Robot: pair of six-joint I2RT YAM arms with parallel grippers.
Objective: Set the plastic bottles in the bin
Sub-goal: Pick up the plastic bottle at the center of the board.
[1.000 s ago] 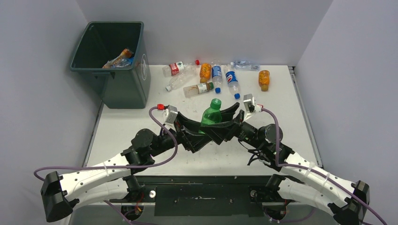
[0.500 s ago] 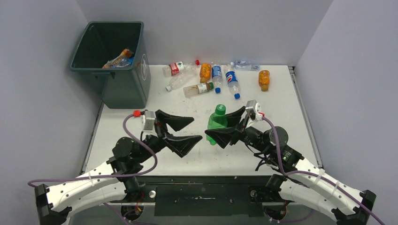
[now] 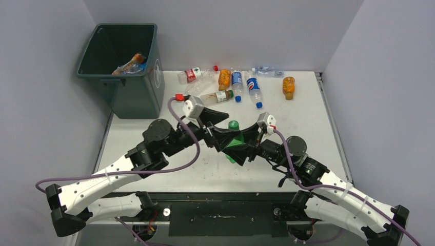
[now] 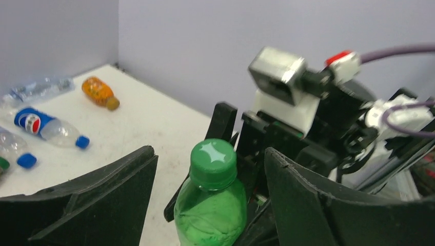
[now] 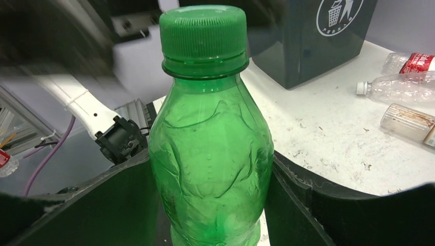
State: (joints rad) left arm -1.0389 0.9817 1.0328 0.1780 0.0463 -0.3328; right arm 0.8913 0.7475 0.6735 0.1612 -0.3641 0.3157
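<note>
My right gripper (image 3: 242,141) is shut on an upright green bottle (image 3: 233,124) with a green cap, above the table's middle. In the right wrist view both jaws of this gripper (image 5: 210,169) press on the bottle's body (image 5: 210,143). My left gripper (image 3: 222,128) is open. In the left wrist view it (image 4: 209,156) has a jaw on either side of the bottle's cap (image 4: 213,161), with a gap on each side. The dark green bin (image 3: 134,95) stands at the far left and holds a few bottles (image 3: 131,64). Several bottles lie on the table's far side, among them an orange one (image 3: 288,87) and a blue-labelled one (image 3: 253,87).
Other bottles lie near the bin: a red-labelled clear one (image 3: 194,74), a white-labelled one (image 3: 218,96) and an orange one (image 3: 224,79). The bin's white sticker side (image 5: 308,41) shows in the right wrist view. Grey walls close in the table on three sides.
My left gripper, which had pulled back to the left and open, has swung right and now straddles the bottle's top. My right gripper has kept hold of the green bottle and shifted slightly left.
</note>
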